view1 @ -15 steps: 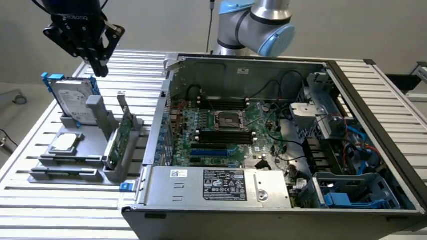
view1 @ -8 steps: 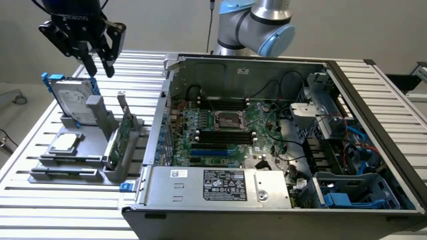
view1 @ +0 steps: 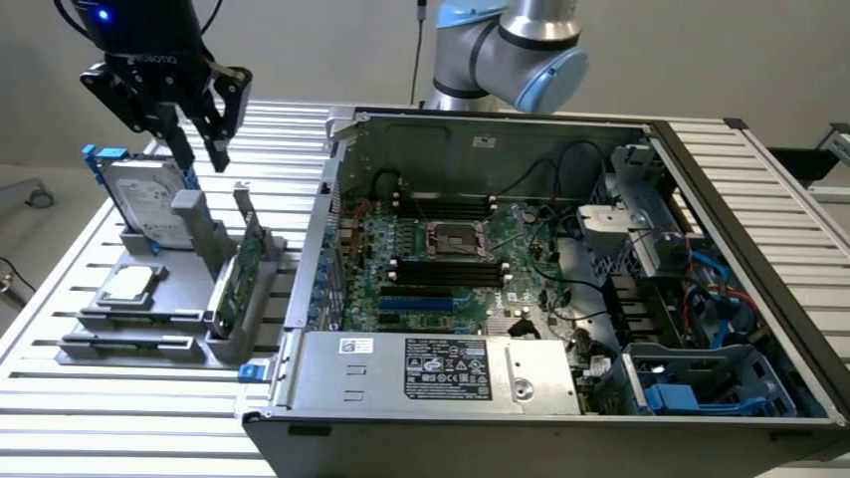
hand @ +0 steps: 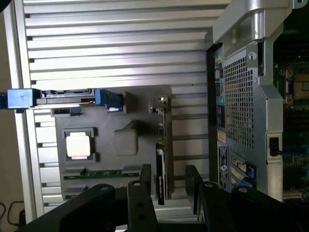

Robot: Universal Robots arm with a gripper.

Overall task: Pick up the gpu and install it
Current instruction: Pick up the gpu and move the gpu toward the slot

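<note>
Pick step, pre-grasp: hand [view1: 199,139] is hovering released, jaws part open, gripping nothing, above the gpu [view1: 237,274]. The gpu is standing on edge in the grey holder [view1: 199,344] toward the tabletop [view1: 133,408] edge at the exterior view's left, just beside the open PC case [view1: 531,129]. It's showing a green board, a silver bracket at one end and a thin profile. My read: the grasp is calling for fingers straddling that thin edge squarely

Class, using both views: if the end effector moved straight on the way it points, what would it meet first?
Probably the graphics card standing on edge in the grey holder: the wrist view shows its top edge between the open fingers. Depth is uncertain.
</note>
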